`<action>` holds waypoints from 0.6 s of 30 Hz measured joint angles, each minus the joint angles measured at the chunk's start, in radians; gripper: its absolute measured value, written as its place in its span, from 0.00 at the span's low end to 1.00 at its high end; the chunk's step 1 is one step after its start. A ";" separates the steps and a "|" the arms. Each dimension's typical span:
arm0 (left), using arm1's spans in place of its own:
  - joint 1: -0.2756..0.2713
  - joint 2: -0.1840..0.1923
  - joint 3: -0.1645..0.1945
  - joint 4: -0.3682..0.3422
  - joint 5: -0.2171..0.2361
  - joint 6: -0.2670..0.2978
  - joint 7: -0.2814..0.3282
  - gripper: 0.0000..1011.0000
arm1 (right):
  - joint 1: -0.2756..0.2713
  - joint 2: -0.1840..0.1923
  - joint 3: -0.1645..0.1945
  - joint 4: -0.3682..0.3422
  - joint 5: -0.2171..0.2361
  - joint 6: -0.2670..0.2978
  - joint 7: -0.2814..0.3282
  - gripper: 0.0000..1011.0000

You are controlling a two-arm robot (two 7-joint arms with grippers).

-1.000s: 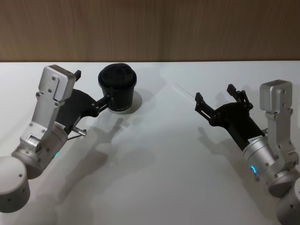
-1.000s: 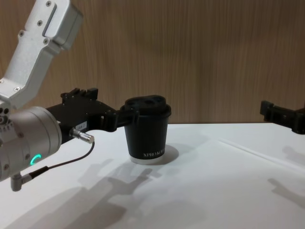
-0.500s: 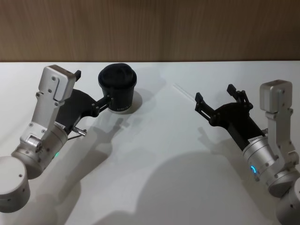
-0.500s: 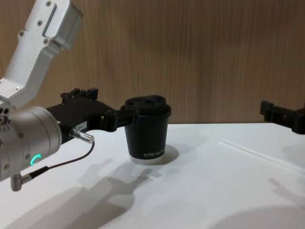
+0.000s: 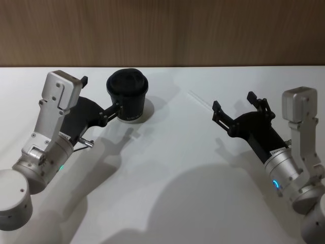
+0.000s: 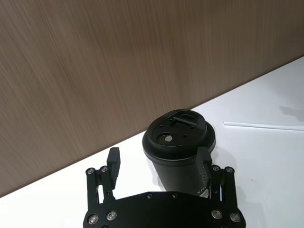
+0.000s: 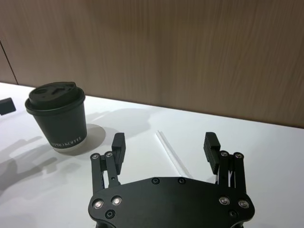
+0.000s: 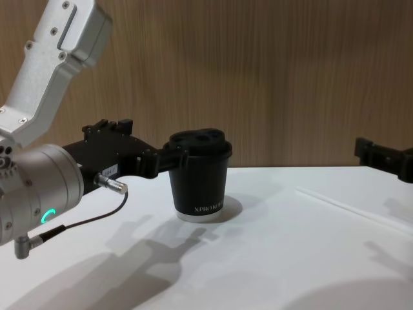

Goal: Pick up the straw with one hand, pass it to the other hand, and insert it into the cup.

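Observation:
The black cup (image 5: 127, 95) with its domed lid stands upright at the back left of the white table. My left gripper (image 5: 101, 95) is open right beside it, one finger close to the cup's wall; the cup (image 6: 179, 142) sits just past the fingertips, toward one finger. The thin white straw (image 5: 201, 100) lies flat on the table right of the cup. My right gripper (image 5: 233, 102) hovers open just behind the straw's near end. In the right wrist view the straw (image 7: 171, 152) runs between the spread fingers of my right gripper (image 7: 165, 141). In the chest view the straw (image 8: 348, 208) lies right of the cup (image 8: 200, 177).
The white table (image 5: 167, 168) ends at a wooden wall (image 5: 203, 30) close behind the cup. A broad shadow lies over the table's near middle. Open tabletop separates the cup from the straw.
My right gripper has drifted slightly to the right. A broad shadow has spread over the table's near part. The left arm, cup and straw have not moved.

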 joint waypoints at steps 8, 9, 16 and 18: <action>0.000 0.000 0.000 0.000 0.000 0.000 0.000 0.99 | -0.003 0.034 0.016 0.002 -0.018 0.025 0.009 0.99; 0.000 0.000 0.000 0.000 0.000 0.000 0.000 0.99 | -0.002 0.038 0.018 0.003 -0.020 0.028 0.012 0.99; 0.000 0.000 0.000 0.000 0.000 0.000 0.000 0.99 | 0.019 0.079 0.026 0.034 -0.034 0.045 0.049 0.99; 0.000 0.000 0.000 0.000 0.000 0.000 0.000 0.99 | 0.029 0.088 0.027 0.046 -0.034 0.054 0.066 0.99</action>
